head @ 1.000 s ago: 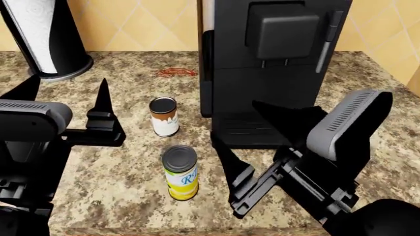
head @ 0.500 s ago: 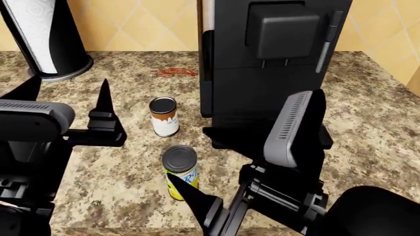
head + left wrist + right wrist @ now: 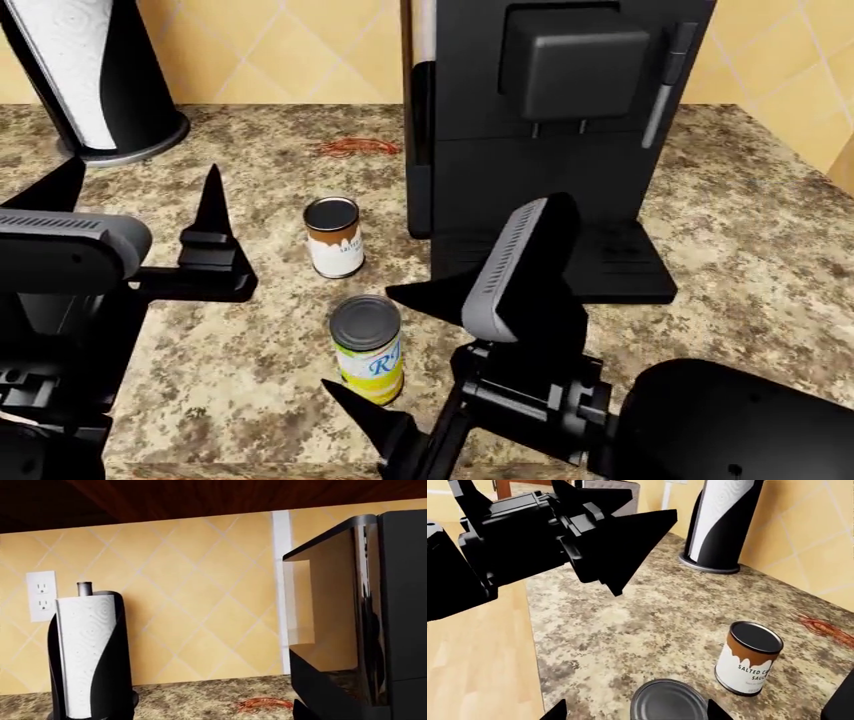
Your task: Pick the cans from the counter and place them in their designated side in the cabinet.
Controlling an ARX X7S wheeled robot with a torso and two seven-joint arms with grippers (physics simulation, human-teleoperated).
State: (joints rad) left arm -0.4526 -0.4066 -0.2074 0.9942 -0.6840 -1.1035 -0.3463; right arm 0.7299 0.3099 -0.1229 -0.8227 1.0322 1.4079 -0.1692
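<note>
Two cans stand on the speckled counter (image 3: 240,340). The yellow can (image 3: 371,365) with its dark top (image 3: 668,702) is near the front edge. My right gripper (image 3: 362,340) is open, one fingertip on each side of this can's top, not touching it. The white-and-brown can (image 3: 334,240) (image 3: 748,657) stands upright a little behind, free. My left gripper (image 3: 134,200) is open and empty, to the left of the white-and-brown can. The cabinet's inside is out of view.
A black coffee machine (image 3: 547,140) stands right of the cans, close behind my right arm. A paper-towel roll (image 3: 87,75) in a black holder is at the back left. Red rubber bands (image 3: 358,148) lie by the machine. The counter's front edge (image 3: 267,465) is near the yellow can.
My right gripper swung left from in front of the coffee machine to the yellow can, and its fingers now flank the can. The left arm and both cans stayed put.
</note>
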